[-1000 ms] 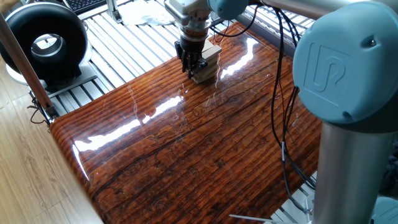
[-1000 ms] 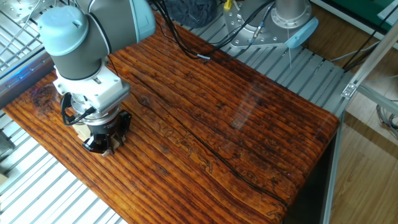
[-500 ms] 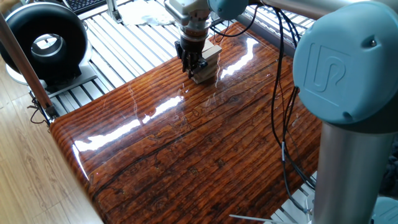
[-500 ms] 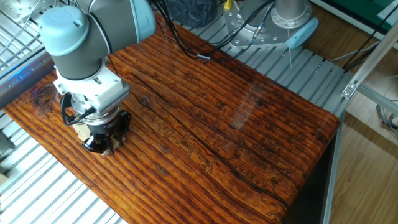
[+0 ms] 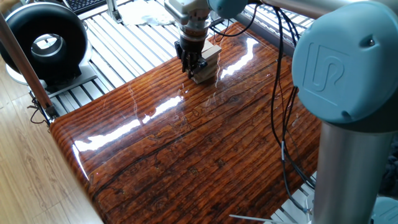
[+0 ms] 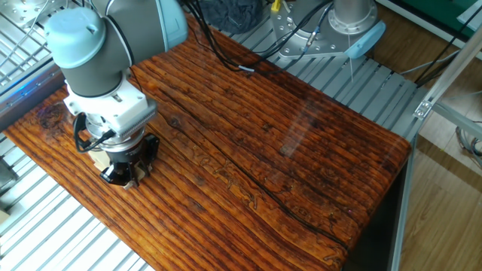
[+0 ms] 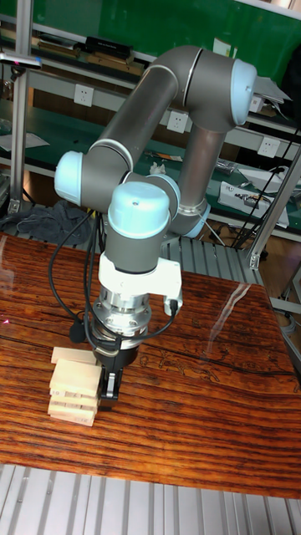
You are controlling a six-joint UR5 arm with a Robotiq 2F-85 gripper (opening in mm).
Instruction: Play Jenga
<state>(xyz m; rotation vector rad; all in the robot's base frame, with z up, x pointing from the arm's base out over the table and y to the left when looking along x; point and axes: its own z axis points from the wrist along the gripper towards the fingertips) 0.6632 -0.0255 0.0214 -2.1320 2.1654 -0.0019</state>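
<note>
The Jenga tower [image 7: 72, 386] is a small stack of pale wooden blocks in crosswise layers, standing near the table's edge. Its top block sits slightly askew. My gripper [image 7: 110, 386] points straight down right against the tower's side, with its tips about level with the middle layers. The dark fingers [image 5: 189, 63] taper together and look shut, and I see no block between them. In one fixed view the tower [image 5: 208, 64] stands just behind the fingers. In the other fixed view the gripper [image 6: 128, 175] and wrist hide nearly all of the tower [image 6: 97, 159].
The tower rests on a glossy dark striped wooden tabletop [image 5: 186, 143]. A black round fan [image 5: 45, 42] sits beyond the far corner. Black cables [image 5: 281, 112] hang along the arm. Slatted aluminium framing [image 6: 45, 226] borders the table.
</note>
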